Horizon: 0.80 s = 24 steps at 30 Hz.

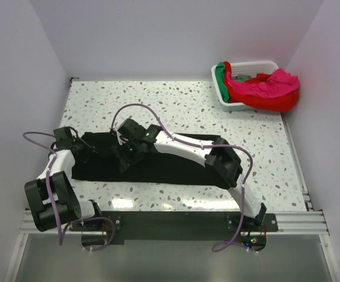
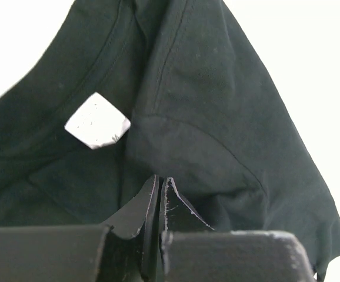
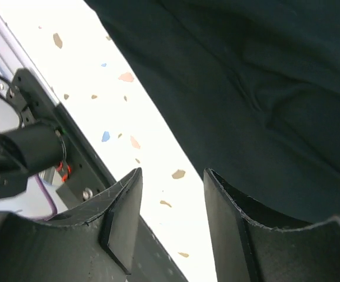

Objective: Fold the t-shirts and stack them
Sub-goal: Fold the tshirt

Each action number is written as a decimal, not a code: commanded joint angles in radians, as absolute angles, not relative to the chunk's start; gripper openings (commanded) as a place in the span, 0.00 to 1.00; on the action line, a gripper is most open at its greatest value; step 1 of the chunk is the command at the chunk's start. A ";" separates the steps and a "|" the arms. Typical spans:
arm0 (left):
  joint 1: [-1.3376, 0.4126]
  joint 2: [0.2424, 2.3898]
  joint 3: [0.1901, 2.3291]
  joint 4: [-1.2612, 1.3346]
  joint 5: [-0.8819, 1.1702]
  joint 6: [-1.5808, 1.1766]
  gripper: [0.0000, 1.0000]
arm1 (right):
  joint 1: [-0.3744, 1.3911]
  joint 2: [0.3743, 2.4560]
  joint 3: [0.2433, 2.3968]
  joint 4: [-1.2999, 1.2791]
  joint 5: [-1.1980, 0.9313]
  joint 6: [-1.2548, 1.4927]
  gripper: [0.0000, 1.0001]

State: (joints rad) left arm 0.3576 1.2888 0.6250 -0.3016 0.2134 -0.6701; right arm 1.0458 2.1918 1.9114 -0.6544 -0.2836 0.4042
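On the worktop (image 1: 217, 106) the black t-shirt (image 1: 158, 167) lies folded lengthwise. My left end effector (image 2: 161, 181) is pinched shut on it by the collar, while my right end effector (image 3: 173, 176) stands open and empty near its front edge. I'd grip that edge squarely before folding further.

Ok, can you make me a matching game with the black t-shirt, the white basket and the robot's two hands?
Things:
1. black t-shirt
2. white basket
3. left hand
4. right hand

Place or state:
A. open, nothing between the fingers
B. far right corner of the table
C. folded lengthwise near the front edge
D. shut

Pairs: 1-C, 2-B, 3-D, 4-A
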 commanded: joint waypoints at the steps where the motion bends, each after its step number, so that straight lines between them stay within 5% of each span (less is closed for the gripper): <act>1: 0.385 1.327 0.669 -0.224 0.256 -0.614 0.00 | 1.048 2.229 1.982 -0.583 -0.263 0.436 0.49; 24: 0.403 1.396 0.672 -0.181 0.337 -0.620 0.00 | 1.051 2.456 2.155 -0.500 0.000 0.350 0.45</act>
